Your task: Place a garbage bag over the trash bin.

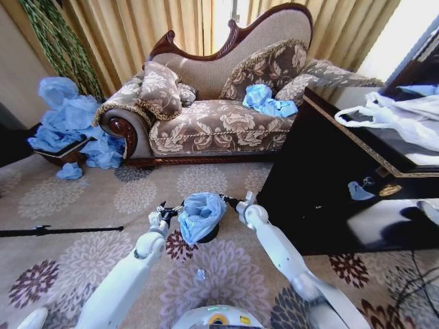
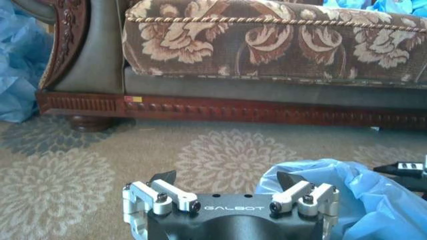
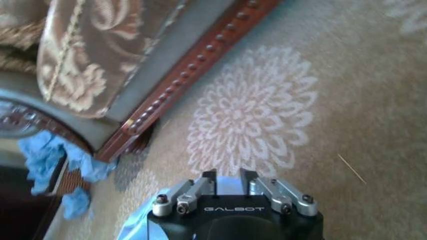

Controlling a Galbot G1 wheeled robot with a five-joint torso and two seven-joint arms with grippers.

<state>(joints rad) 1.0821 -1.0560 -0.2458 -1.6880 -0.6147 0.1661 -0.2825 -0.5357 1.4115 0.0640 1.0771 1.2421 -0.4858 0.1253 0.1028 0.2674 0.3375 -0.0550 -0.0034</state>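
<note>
Head looks down; both wrists face the sofa low.

A beige carpet patterned with pale and dark purple floral medallions covers the floor. Against the far side stands a brown floral-upholstered chaise sofa with a carved dark wooden frame and matching cushions. Golden pleated curtains hang behind it, bright daylight showing between them. A glossy black cabinet with gold trim stands to the right of the sofa.
</note>
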